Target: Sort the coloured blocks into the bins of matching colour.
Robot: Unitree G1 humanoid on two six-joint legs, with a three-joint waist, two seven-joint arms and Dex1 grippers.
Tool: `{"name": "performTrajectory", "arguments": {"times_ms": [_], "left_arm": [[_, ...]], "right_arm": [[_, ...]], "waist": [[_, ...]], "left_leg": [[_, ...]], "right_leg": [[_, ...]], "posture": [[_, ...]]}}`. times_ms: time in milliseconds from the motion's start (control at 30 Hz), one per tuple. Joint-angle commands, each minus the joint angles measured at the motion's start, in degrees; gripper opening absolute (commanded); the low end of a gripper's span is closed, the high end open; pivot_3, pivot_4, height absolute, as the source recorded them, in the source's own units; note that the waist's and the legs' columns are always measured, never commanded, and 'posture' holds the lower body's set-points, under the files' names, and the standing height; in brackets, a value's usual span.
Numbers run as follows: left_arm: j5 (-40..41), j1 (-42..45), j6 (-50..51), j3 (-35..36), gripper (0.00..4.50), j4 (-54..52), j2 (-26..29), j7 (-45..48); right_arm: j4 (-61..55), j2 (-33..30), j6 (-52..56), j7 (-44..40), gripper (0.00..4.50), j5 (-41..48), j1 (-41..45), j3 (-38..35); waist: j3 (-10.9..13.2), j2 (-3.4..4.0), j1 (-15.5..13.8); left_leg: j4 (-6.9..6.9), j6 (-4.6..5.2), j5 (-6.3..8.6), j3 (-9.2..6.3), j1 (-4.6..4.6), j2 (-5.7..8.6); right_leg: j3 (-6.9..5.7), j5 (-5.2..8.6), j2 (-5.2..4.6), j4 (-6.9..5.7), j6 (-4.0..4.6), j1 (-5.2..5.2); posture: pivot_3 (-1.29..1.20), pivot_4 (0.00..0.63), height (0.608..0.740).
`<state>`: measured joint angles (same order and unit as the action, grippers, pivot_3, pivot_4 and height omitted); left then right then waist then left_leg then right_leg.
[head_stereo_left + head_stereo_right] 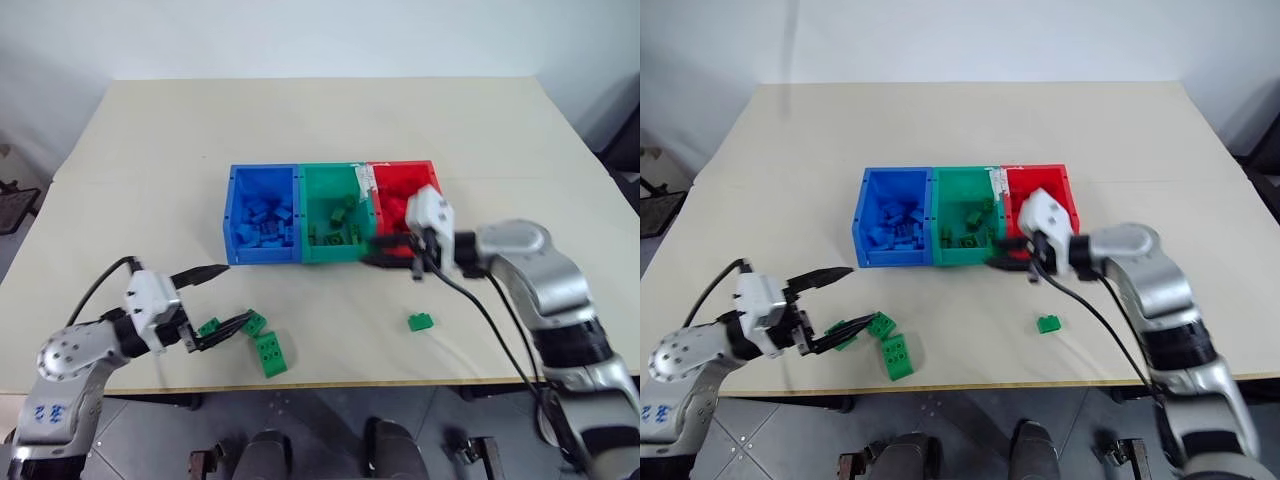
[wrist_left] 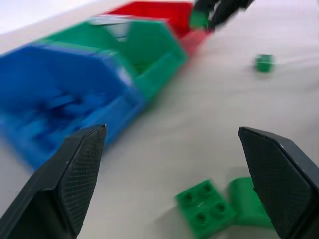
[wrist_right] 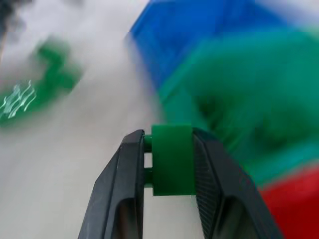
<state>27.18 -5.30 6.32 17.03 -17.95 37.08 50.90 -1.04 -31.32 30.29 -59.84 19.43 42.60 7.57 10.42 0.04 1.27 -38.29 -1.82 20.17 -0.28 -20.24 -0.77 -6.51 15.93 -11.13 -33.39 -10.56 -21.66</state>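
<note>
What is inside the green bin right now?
The green bin holds several small green blocks scattered over its floor. Its near wall covers the front strip of the floor, so any blocks lying there are hidden.

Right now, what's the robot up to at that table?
Sorting green blocks. The right gripper is shut on a green block by the front of the green bin. The left gripper is open over loose green blocks near the table's front edge; another block lies apart.

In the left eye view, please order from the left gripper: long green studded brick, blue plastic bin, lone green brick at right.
From the left gripper:
1. Long green studded brick, beside it, near the table edge.
2. Blue plastic bin, farther up the table.
3. Lone green brick, far right.
</note>
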Motion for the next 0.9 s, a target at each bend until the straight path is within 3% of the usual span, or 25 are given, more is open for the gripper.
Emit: {"name": "performTrajectory", "arguments": {"times_ms": [33,200,367,533,767,900], "left_arm": [[1.5,-2.6,-0.5,3.3,4.5,-1.7,-0.1,-0.4],[1.8,-3.8,0.2,3.1,4.5,-2.8,-0.7,-1.3],[2.2,-3.0,1.8,1.6,4.5,-4.5,-0.9,-1.9],[1.6,0.0,1.5,0.8,4.5,-3.7,-0.9,-2.2],[-1.1,7.3,3.2,-8.3,4.5,-0.1,1.4,3.3],[-4.8,11.5,0.5,-12.4,4.5,2.9,0.8,3.9]], "right_arm": [[6.0,3.6,-1.0,6.5,0.97,-3.1,5.8,-0.2],[21.8,10.8,-8.5,14.6,0.97,-9.5,14.8,0.8],[25.6,11.2,-13.1,13.6,2.58,-9.8,16.5,-0.9],[20.0,7.2,-15.4,8.3,4.39,-6.5,12.2,-4.1],[-1.2,-9.4,-16.9,-6.9,4.48,4.0,-12.9,-15.7],[-5.3,-17.7,-22.9,-13.0,4.48,3.3,-27.5,-20.8]], "waist": [[0.0,0.0,-0.1],[0.0,0.0,0.2],[0.0,0.0,0.4],[0.0,0.0,0.3],[0.0,0.01,-1.2],[0.0,0.04,-1.4]], "left_leg": [[0.0,0.0,0.0,-0.03,-0.01,0.01],[-0.01,-0.03,0.02,-0.02,-0.04,0.02],[0.06,-0.03,0.03,-0.02,-0.06,0.03],[0.1,-0.04,0.02,0.03,-0.08,0.0],[0.06,-0.02,0.05,0.06,-0.11,0.04],[0.03,-0.01,0.05,0.2,-0.09,0.01]], "right_leg": [[-0.01,0.0,0.0,-0.03,0.0,-0.01],[-0.03,0.0,0.0,-0.06,0.0,-0.07],[-0.03,0.0,-0.01,-0.12,0.01,-0.16],[-0.03,0.0,0.01,-0.12,0.01,-0.25],[-0.07,0.0,-0.01,-0.03,0.01,-0.17],[-0.02,0.0,0.0,0.0,0.01,-0.17]], "posture": [[0.0,0.15,0.74],[0.0,0.15,0.74],[0.0,0.15,0.74],[0.0,0.15,0.74],[0.0,0.15,0.74],[0.0,0.15,0.74]]}}
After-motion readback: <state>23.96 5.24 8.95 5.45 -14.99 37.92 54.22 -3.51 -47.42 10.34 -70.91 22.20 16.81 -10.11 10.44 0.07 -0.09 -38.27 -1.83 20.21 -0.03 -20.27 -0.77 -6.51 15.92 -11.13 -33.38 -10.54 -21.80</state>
